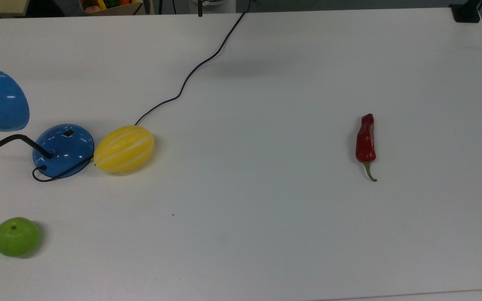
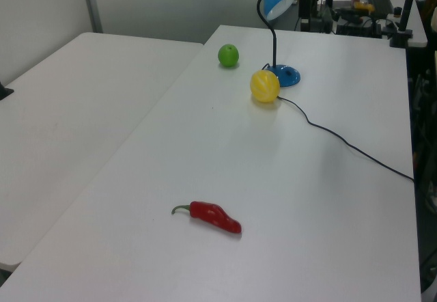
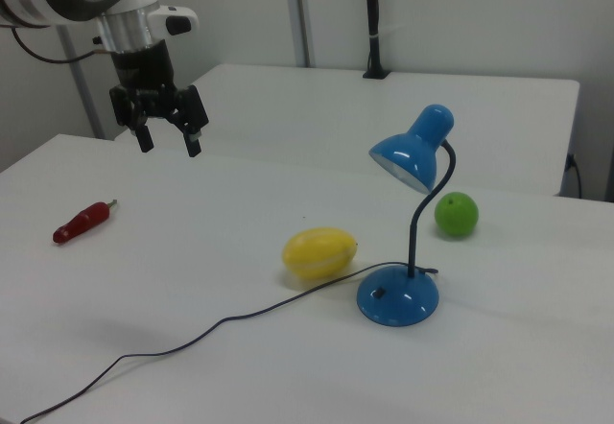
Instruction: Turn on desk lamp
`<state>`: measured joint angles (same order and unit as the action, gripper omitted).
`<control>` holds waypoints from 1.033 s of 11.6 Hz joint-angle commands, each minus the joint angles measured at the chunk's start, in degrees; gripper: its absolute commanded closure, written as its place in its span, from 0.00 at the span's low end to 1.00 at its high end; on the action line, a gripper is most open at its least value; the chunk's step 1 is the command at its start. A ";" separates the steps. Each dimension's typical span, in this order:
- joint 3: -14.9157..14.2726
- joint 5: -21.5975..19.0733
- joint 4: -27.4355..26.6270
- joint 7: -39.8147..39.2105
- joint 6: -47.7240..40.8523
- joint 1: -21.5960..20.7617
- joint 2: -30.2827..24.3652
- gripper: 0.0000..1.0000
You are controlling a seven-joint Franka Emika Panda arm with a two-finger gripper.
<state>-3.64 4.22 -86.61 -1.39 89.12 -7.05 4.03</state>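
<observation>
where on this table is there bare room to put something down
The wide bare stretch of table between the yellow melon and the red chili pepper is free. It is crowded around the desk lamp, where melon, cord and green apple cluster.

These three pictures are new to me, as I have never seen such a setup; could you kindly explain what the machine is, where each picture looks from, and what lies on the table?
The machine is a single robot arm; its gripper hangs in the air in the right view, jaws open and holding nothing. All three pictures come from cameras fixed off the arm: the top view looks down on the white table, while the left view and right view see it from opposite sides. On the table stand a blue desk lamp with a small black switch on its base and a black cord trailing away. A yellow melon lies right beside the base. A green apple and a red chili pepper lie apart from them.
</observation>
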 commanded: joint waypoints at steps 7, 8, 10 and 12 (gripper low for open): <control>0.39 -0.18 -1.28 1.04 1.05 0.37 -0.78 0.00; 0.39 -0.17 -1.28 1.04 0.96 0.37 -0.86 0.00; 0.39 -0.17 -1.28 0.78 1.14 0.37 -0.78 0.00; 0.39 -0.17 -1.28 0.08 1.05 0.37 -0.78 0.15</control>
<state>-3.64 4.22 -86.61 -1.37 89.12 -7.02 4.03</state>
